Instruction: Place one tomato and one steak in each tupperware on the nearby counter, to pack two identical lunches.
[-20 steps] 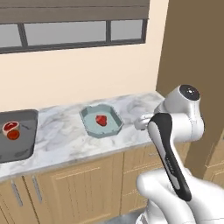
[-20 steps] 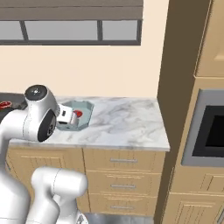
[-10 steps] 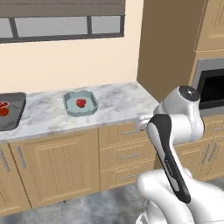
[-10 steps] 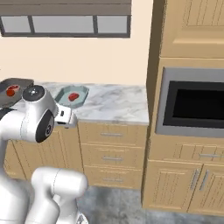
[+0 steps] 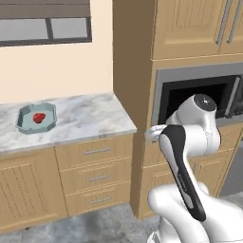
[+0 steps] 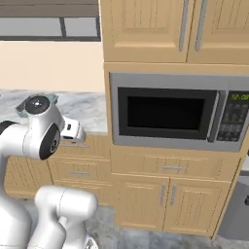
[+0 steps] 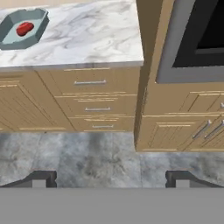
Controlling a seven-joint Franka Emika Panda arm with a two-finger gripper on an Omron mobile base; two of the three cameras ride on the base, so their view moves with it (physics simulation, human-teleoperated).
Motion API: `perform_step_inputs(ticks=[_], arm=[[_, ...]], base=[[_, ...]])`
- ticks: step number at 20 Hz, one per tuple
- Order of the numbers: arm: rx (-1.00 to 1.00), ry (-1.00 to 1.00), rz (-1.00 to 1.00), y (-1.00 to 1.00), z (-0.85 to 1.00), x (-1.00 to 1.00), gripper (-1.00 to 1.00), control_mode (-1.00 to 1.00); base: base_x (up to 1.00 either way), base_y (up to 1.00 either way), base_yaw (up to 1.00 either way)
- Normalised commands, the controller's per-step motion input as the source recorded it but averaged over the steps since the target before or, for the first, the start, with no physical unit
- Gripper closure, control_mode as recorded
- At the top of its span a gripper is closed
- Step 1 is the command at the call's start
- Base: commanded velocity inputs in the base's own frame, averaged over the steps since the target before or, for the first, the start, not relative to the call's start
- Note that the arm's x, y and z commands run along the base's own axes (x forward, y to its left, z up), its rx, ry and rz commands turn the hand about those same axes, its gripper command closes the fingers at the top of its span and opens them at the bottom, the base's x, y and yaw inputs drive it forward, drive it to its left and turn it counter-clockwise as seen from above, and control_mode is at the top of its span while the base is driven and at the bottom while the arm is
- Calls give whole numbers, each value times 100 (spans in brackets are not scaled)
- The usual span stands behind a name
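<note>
1. My end effector [image 7: 112, 177] hangs empty, fingers wide apart, above the floor.
2. The teal tupperware [image 5: 36, 118] (one red piece inside) sits far left on the surface [image 5: 90, 118].

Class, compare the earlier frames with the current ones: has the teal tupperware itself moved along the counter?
No. The teal tupperware sits equally far from the counter end; the whole picture shifted because the base drove right.
</note>
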Motion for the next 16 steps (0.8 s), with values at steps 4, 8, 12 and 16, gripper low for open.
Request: perform_step_inputs(ticks=[4,8,12,16], arm=[[0,0,0,0,0,0,-100,100],[0,0,0,0,0,0,-100,100],[0,0,0,0,0,0,-100,100],[0,0,0,0,0,0,-100,100]], base=[[-3,-100,0],[-6,-100,0],[-7,-100,0],[-4,-100,0]])
